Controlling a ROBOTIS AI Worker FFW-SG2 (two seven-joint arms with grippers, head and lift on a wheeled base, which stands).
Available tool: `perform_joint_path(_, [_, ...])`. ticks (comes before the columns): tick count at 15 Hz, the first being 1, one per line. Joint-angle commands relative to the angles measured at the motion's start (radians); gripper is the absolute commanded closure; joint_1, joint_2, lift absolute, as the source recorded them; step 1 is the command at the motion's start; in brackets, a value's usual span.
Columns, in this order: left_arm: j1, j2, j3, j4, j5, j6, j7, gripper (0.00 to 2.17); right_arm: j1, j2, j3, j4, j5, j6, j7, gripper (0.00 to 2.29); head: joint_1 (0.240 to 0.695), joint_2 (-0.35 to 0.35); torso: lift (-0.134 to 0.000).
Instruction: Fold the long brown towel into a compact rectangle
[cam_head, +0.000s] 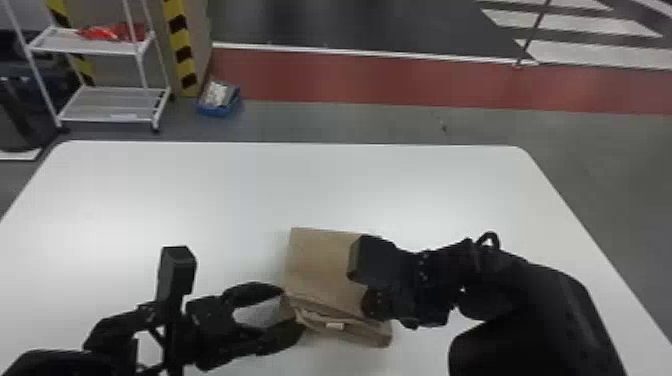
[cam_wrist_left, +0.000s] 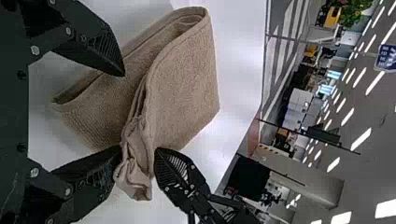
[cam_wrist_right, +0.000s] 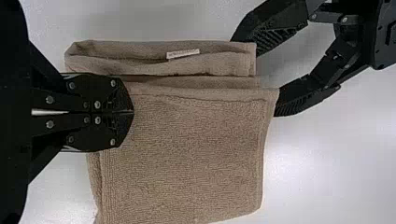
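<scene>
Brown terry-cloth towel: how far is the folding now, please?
Done: the brown terry-cloth towel lies in stacked layers. In hand: the black right end effector is shut at one edge; the black left end effector is open around another. Left: the loose band with the white tag probably needs flattening and aligning.

Light comes from rows of lamps (cam_wrist_left: 360, 139) overhead, glaring plain white in the left wrist view. It spreads over the white table (cam_head: 200, 190) in soft, pale patches of glare (the right wrist view catches a strong one). Faint, soft-edged shadows lie beside the towel (cam_wrist_left: 184, 79); the floor (cam_head: 620, 145) looks dimmer.
</scene>
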Motion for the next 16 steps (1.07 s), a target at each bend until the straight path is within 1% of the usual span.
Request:
perform_joint_path(1, [-0.011, -0.003, 0.026, 0.000, 0.000, 0.008, 0.000, 0.02, 0.000, 0.006, 0.001, 0.005, 0.003, -0.001, 0.003, 1.66, 0.695, -0.115, -0.124])
perform_joint_path(4, [-0.015, -0.003, 0.067, -0.020, 0.012, 0.023, 0.005, 0.02, -0.001, 0.016, 0.003, 0.013, 0.008, -0.004, 0.003, 1.66, 0.695, -0.084, -0.124])
perform_joint_path(6, [-0.022, -0.003, 0.079, -0.023, 0.037, 0.023, 0.018, 0.02, -0.006, 0.021, -0.003, 0.011, 0.003, -0.004, 0.003, 1.66, 0.695, -0.066, -0.124])
perform_joint_path(8, [-0.022, -0.003, 0.090, -0.023, 0.072, 0.023, 0.058, 0.02, -0.008, 0.032, -0.032, -0.009, -0.013, 0.002, 0.003, 1.66, 0.695, -0.054, -0.124])
perform_joint_path(10, [-0.022, -0.003, 0.076, -0.011, 0.069, 0.023, 0.083, 0.03, -0.005, 0.032, -0.080, -0.035, -0.030, 0.011, 0.003, 1.66, 0.695, -0.040, -0.124])
perform_joint_path(13, [-0.048, -0.003, 0.058, 0.035, 0.060, 0.017, 0.117, 0.15, 0.017, 0.026, -0.140, -0.066, -0.047, 0.017, 0.003, 1.66, 0.695, -0.054, -0.124])
perform_joint_path(16, [-0.069, -0.003, 0.049, 0.069, 0.052, 0.014, 0.130, 0.15, 0.014, 0.023, -0.181, -0.064, -0.044, 0.020, 0.003, 1.66, 0.695, -0.086, -0.124])
